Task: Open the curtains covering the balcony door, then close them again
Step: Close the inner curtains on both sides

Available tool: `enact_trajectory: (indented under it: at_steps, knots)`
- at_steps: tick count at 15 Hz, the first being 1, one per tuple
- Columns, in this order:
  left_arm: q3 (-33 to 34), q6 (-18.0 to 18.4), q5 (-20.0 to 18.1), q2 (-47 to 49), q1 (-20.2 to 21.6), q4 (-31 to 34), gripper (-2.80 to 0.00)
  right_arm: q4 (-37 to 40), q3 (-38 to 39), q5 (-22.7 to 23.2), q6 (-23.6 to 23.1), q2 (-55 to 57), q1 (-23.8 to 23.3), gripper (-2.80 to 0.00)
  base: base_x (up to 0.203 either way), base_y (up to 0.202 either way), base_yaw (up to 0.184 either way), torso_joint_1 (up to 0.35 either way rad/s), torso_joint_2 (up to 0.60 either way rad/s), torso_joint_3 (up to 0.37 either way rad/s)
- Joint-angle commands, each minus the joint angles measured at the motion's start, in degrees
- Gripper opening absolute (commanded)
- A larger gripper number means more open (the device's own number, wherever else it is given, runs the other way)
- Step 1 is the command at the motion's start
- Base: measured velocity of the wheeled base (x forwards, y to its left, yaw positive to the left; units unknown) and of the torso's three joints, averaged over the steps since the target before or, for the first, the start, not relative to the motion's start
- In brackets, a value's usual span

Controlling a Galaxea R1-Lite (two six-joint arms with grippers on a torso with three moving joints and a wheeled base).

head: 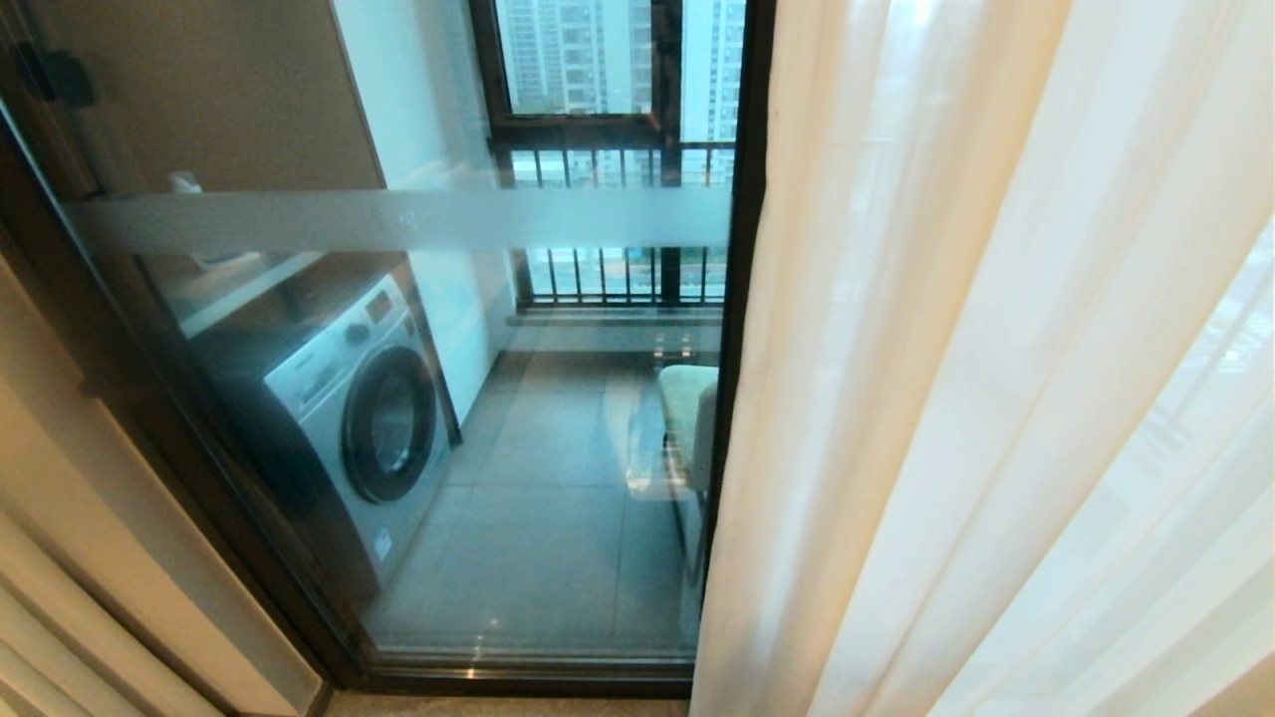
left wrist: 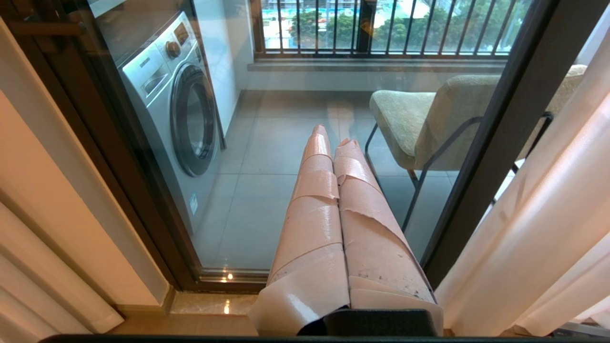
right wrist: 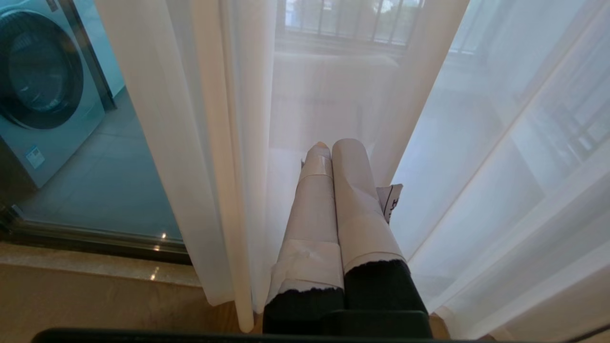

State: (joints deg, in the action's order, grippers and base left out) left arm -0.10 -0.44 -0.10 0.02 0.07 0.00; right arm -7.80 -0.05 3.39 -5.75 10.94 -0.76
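Note:
The balcony door [head: 742,299] has a dark frame and a frosted band [head: 398,219] across its glass. Its left pane stands uncovered. White sheer curtains [head: 996,349] hang over everything right of the frame post, and a beige drape [head: 60,558] is gathered at the far left. Neither arm shows in the head view. My left gripper [left wrist: 333,139] is shut with nothing in it, pointing at the bare glass [left wrist: 267,190] between the beige drape [left wrist: 47,228] and the sheer [left wrist: 548,214]. My right gripper [right wrist: 333,144] is shut and empty, close in front of the sheer's folds [right wrist: 214,143].
Behind the glass stand a washing machine [head: 349,418] on the left and a green padded chair [head: 687,408] by the frame post. A farther window with black railing bars [head: 618,159] closes the balcony. A polished stone sill [left wrist: 209,302] runs along the door's foot.

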Motion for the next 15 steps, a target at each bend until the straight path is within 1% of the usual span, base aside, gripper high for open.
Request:
enact_trajectory:
  at_steps: [1,3,9,11,15]
  knots:
    - [0.0,0.0,0.0,0.0,0.0,0.0,-2.8,3.7,0.0,0.0,-0.2,-7.4,0.3,-2.8,0.0,0.0,0.0,0.0,0.0,0.0]
    - [0.0,0.0,0.0,0.0,0.0,0.0,-2.8,7.9,0.0,0.0,-0.2,-10.9,0.5,-2.8,0.0,0.0,0.0,0.0,0.0,0.0]
    - [0.0,0.0,0.0,0.0,0.0,0.0,-2.8,8.0,0.0,0.0,-0.1,-10.9,0.5,-2.8,0.0,0.0,0.0,0.0,0.0,0.0]
    - [0.0,0.0,0.0,0.0,0.0,0.0,-2.8,8.0,0.0,0.0,1.1,-10.9,0.5,-2.8,0.0,0.0,0.0,0.0,0.0,0.0]
    - [0.0,0.0,0.0,0.0,0.0,0.0,-2.8,8.1,0.0,0.0,1.4,-10.9,0.5,-2.8,0.0,0.0,0.0,0.0,0.0,0.0]
